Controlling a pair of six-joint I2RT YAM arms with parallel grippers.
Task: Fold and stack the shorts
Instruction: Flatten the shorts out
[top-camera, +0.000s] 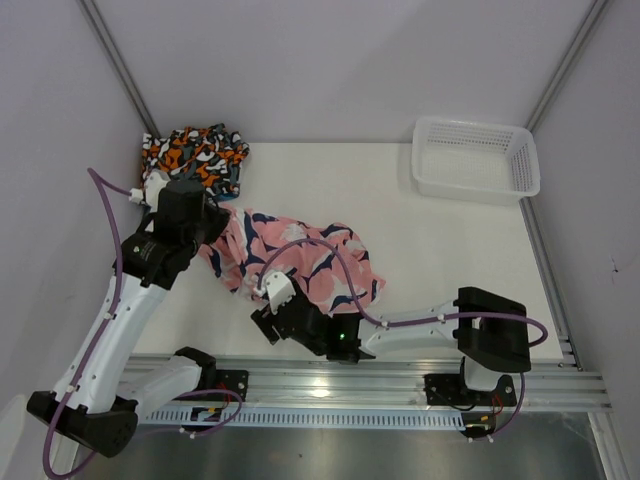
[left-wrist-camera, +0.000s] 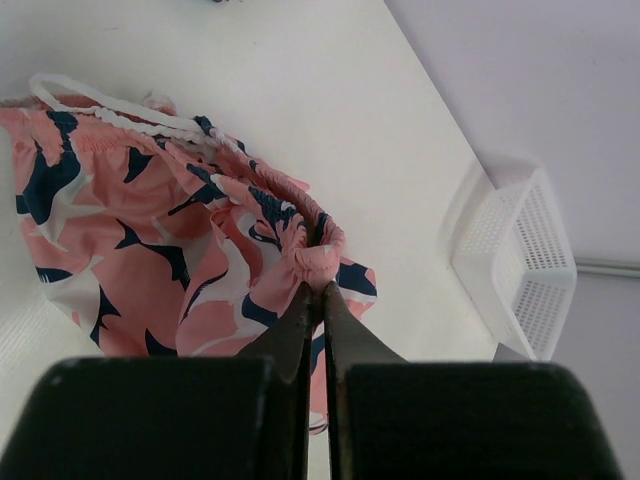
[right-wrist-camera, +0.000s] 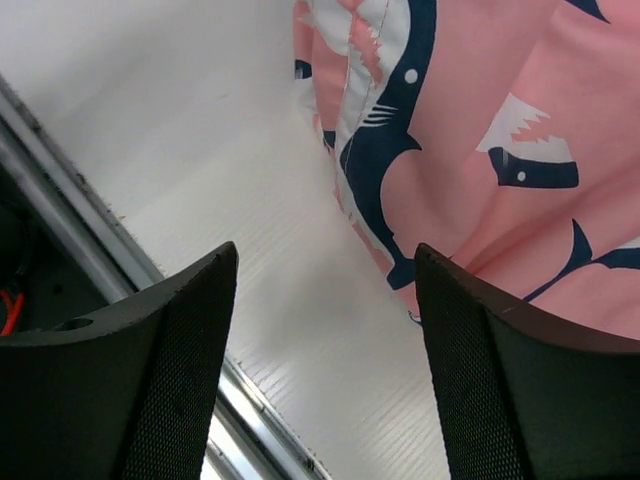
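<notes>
Pinching pink shorts (left-wrist-camera: 150, 250), left hand's (left-wrist-camera: 322, 290) grip hidden overhead.

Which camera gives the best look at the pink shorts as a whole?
The top external view: the pink shorts show nearly whole there, spread out, though partly covered. The left wrist view shows the gathered waistband end, pinched in the shut left gripper. The right wrist view shows just a close-up of one edge.

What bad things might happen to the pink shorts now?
The left gripper pinches only a small bunch of waistband on the pink shorts, so the cloth may slip free if pulled. The right gripper is open by the hem, holding nothing; the crumpled shorts might fold crooked. The left arm is close to the orange camouflage shorts and might nudge them.
</notes>
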